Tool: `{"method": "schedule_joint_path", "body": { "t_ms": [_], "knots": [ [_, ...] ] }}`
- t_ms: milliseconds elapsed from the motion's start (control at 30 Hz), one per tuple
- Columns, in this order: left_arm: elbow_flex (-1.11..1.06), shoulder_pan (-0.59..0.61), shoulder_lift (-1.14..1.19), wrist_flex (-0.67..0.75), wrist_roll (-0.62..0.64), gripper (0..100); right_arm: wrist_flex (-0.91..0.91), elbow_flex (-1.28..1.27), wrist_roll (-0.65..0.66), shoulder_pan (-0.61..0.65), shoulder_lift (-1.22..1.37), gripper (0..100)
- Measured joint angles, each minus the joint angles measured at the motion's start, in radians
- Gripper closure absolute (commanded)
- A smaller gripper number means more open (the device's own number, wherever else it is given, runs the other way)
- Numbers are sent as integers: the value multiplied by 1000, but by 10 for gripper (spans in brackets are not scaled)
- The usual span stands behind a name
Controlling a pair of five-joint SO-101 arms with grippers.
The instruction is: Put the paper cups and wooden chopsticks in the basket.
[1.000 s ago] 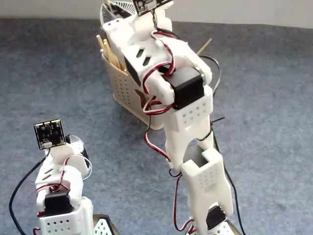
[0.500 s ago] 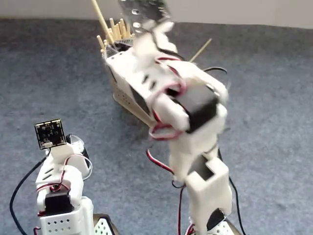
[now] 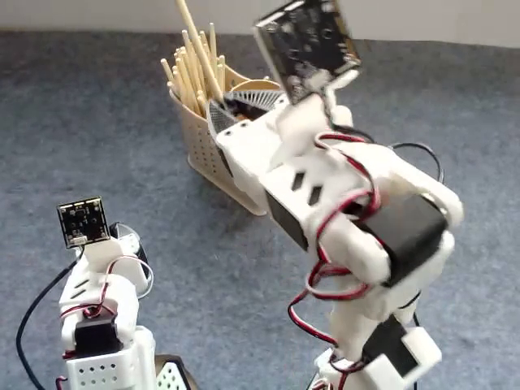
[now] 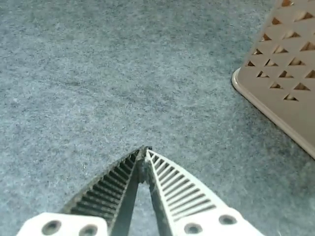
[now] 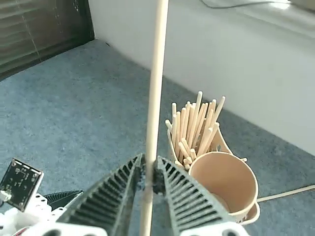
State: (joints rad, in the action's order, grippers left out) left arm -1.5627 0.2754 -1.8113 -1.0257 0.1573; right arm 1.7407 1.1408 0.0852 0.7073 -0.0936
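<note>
Right end effector (image 5: 149, 167) clamped around one wooden chopstick (image 5: 157, 73), near the basket (image 3: 203, 154).

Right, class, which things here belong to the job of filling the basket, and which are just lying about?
Belong to the job: basket; chopsticks standing in it; paper cup in it; single chopstick gripped by the right claw.

Just lying about: grey carpet; cable on it; left claw, shut on nothing.
</note>
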Motion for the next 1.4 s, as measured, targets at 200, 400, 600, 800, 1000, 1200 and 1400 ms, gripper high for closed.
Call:
{"method": "schedule_joint_path", "body": {
  "t_ms": [200, 400, 600, 800, 1000, 1200, 1400],
  "knots": [
    [0, 0, 0, 0, 0, 994, -213, -195, 0, 0, -46, 995],
    [-21, 0, 0, 0, 0, 994, -534, -350, 0, 0, -46, 995],
    [-21, 0, 0, 0, 0, 994, -678, -583, 74, 0, -52, 995],
    [-21, 0, 0, 0, 0, 994, -756, -793, 195, 6, -186, 995],
    [-21, 0, 0, 0, 0, 994, -1149, -1114, 206, 6, -279, 995],
    [-21, 0, 0, 0, 0, 994, -1671, -1398, 206, -17, -282, 995],
    [-21, 0, 0, 0, 0, 994, -1958, -1498, 206, -64, -215, 992]
  ]
}}
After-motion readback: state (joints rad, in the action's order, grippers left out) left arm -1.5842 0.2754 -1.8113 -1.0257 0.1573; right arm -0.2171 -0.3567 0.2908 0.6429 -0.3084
